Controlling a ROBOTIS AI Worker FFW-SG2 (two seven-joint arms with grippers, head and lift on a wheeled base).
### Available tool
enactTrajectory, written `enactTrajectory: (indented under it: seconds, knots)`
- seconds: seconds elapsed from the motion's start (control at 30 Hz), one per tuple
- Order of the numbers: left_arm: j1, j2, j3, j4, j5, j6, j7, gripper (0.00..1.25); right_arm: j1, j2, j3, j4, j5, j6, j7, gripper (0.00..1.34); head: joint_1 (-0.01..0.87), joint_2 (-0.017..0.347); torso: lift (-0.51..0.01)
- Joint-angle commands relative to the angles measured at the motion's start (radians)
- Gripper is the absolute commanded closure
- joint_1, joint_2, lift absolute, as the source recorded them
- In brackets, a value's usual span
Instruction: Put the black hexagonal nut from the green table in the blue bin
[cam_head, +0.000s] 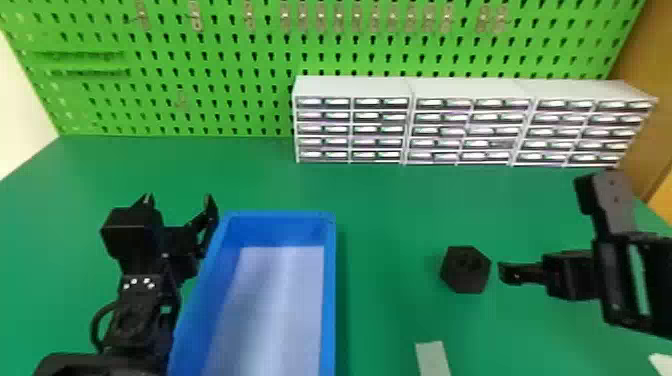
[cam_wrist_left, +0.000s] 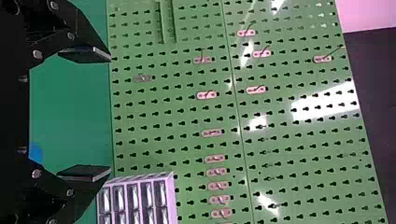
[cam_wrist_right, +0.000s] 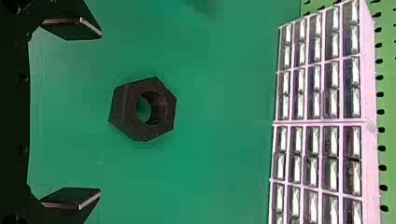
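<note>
The black hexagonal nut (cam_head: 466, 280) lies on the green table (cam_head: 390, 200), right of the blue bin (cam_head: 329, 280). My right gripper (cam_head: 543, 231) is on the nut's right side, its fingers spread and one tip close to the nut without visible contact. In the right wrist view, the nut (cam_wrist_right: 125, 109) lies beyond the open gap of my right gripper (cam_wrist_right: 100, 113), its round hole showing. My left gripper (cam_head: 178, 199) stays by the bin's far left corner, open with nothing held; the left wrist view shows my left gripper (cam_wrist_left: 110, 114) facing the pegboard.
Grey drawer cabinets (cam_head: 410, 120) line the back right of the table, before a green pegboard (cam_head: 225, 65). A pale flat strip (cam_head: 433, 357) lies at the near edge, between bin and right arm. Another white piece (cam_head: 662, 365) is at the lower right corner.
</note>
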Motion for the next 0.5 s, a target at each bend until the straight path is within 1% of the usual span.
enactTrajectory:
  seconds: [0.0, 0.47]
  knots:
    - [-0.004, 0.000, -0.002, 0.002, 0.000, 0.000, 0.000, 0.40, -0.016, 0.004, 0.009, 0.021, -0.015, -0.006, 0.000, 0.11, 0.657, 0.057, -0.095]
    - [-0.008, 0.000, -0.008, 0.006, -0.003, 0.000, 0.000, 0.40, -0.047, 0.009, 0.046, 0.077, -0.017, -0.039, 0.002, 0.11, 0.657, 0.057, -0.095]
